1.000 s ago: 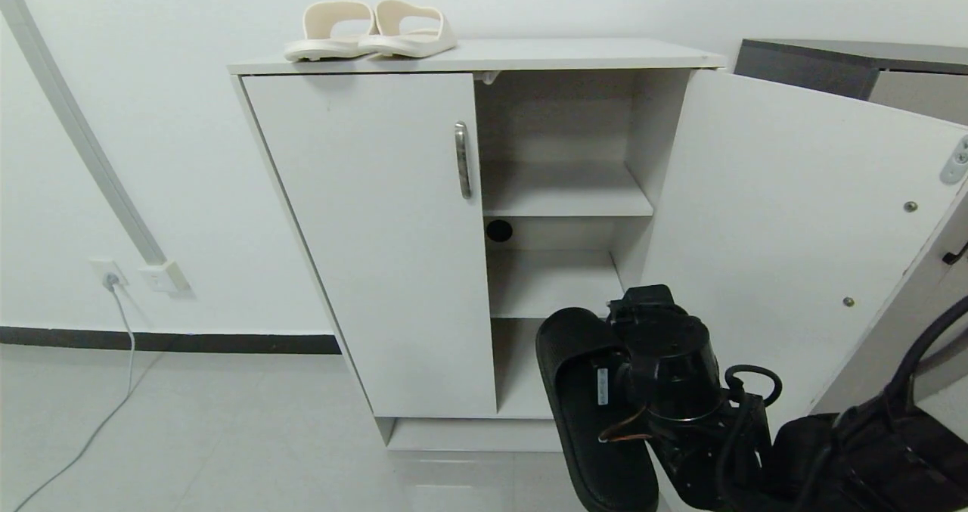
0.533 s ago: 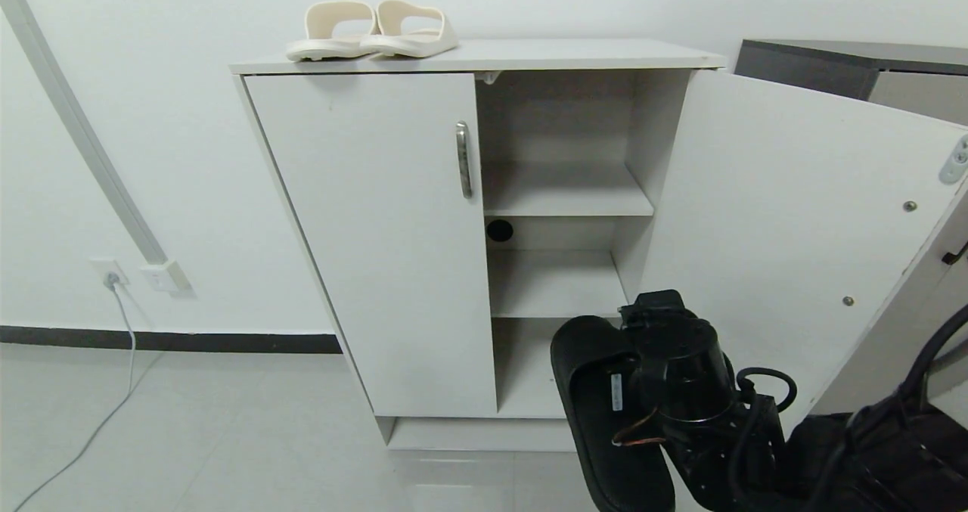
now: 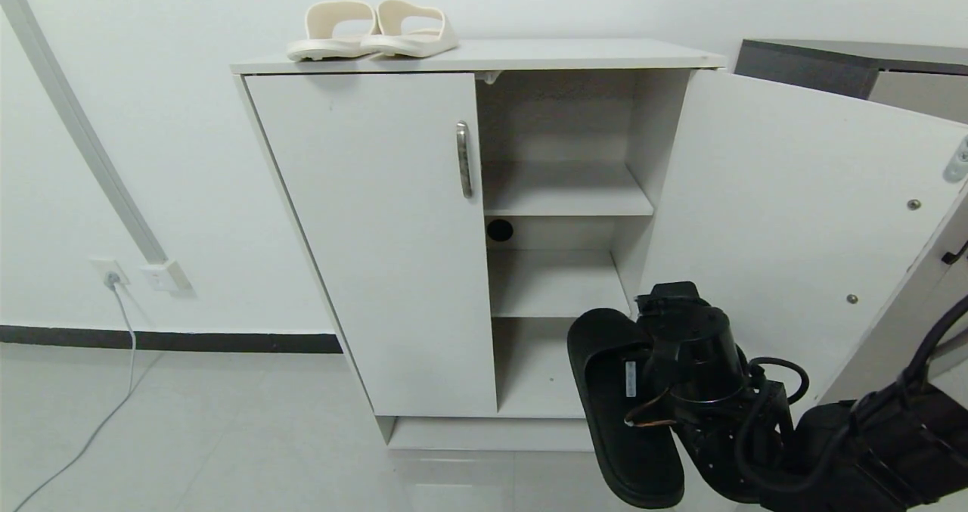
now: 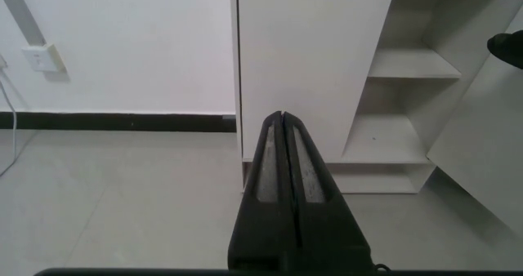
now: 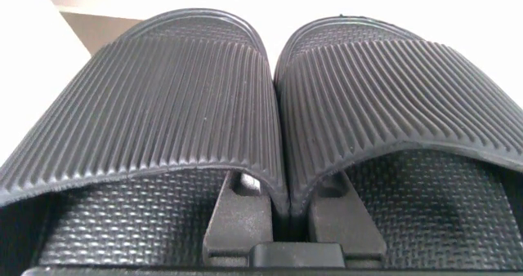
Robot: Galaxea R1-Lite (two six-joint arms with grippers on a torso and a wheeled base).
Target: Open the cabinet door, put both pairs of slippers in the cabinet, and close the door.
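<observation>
Grey-padded left gripper (image 4: 282,158): fingers pressed together with nothing between them, low over the floor and facing the cabinet's foot.
Cream slippers (image 3: 370,29): the pair sits side by side on the left end of the cabinet (image 3: 575,52) top, just at the front edge. They are probably light moulded foam that is soft and a little springy. The arched straps look like the best hold, and pinching the two inner strap edges together would lift both at once.
Closed door (image 3: 370,240): shut, covering the left half, with its metal handle (image 3: 463,160) on the inner edge.
Shelves: the upper shelf (image 3: 563,190), the middle shelf (image 3: 556,285) and the bottom board (image 3: 529,376) are all bare behind the open half.
Black slippers (image 3: 624,406): held in the air in front of the lower opening and not yet inside, long axis roughly upright and tilted. The ribbed straps (image 5: 278,104) lie side by side. They are likely light, rubbery and bendy, so the heels may sag or swing around the pinch. The ribs should resist slipping.
Right gripper (image 3: 659,323): clamped on the black pair, one finger (image 5: 237,219) under each strap, squeezing the adjoining strap edges together.
Open door (image 3: 786,224): swung wide to the right, just beside the right arm. It is a stiff panel and will probably close with a push on its free edge.
</observation>
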